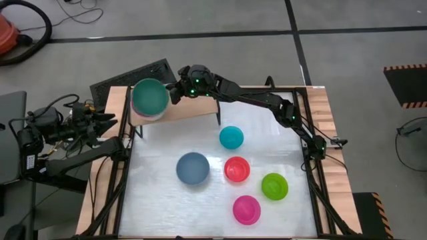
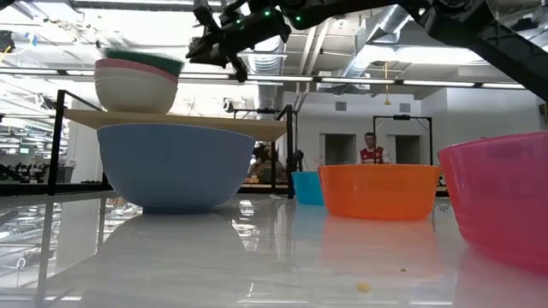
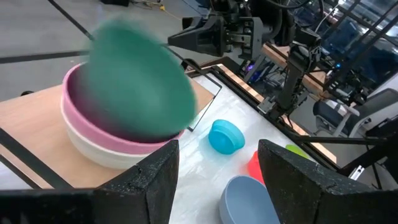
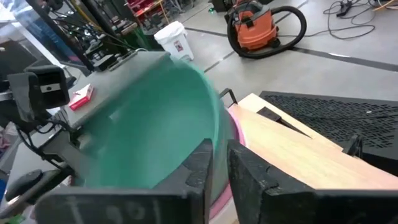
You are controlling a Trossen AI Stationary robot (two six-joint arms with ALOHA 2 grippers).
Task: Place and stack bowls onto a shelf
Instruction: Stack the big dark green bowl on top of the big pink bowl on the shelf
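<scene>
Where the right jaws [image 4: 219, 163] are opening, the green bowl [image 4: 155, 124] rim is coming free (tilted).

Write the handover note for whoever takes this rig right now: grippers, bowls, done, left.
Right gripper: opening, letting go of the rim of the green bowl, over the stack at the shelf's left end.
Left gripper: open, parked off the table's left edge.
Done: white bowl and pink bowl nested on the shelf; green is at the stack, tilted, just being released.
Left: seat green; then the blue bowl, and the small cyan, red, lime and magenta bowls, all on the table.
</scene>
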